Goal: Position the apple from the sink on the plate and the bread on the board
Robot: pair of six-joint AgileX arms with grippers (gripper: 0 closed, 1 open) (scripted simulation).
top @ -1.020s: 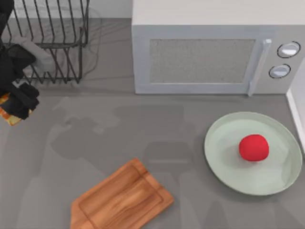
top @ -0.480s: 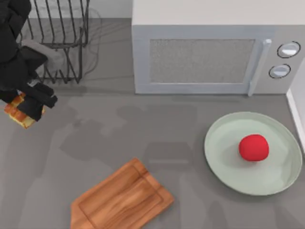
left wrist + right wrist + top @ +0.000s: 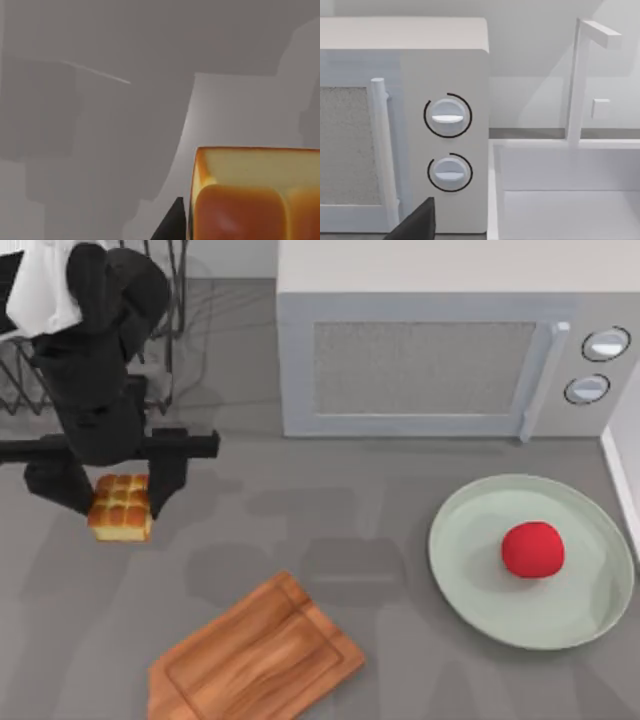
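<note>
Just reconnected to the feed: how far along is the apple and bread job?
Done: the small red apple rests on the large pale green plate. In hand: the left gripper holds the golden-brown pull-apart bread above the grey table, at the top view's left. Left: carrying it to the reddish-brown wooden board, which is bare, and releasing it there.

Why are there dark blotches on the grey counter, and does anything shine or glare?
Top view: the blotches are soft shadows on the counter, one lying between the left hand holding the bread and the board; the apple on the plate shows no bright glare. Left wrist view: the bread's crust carries a faint gloss. Right wrist view: evenly lit microwave.
</note>
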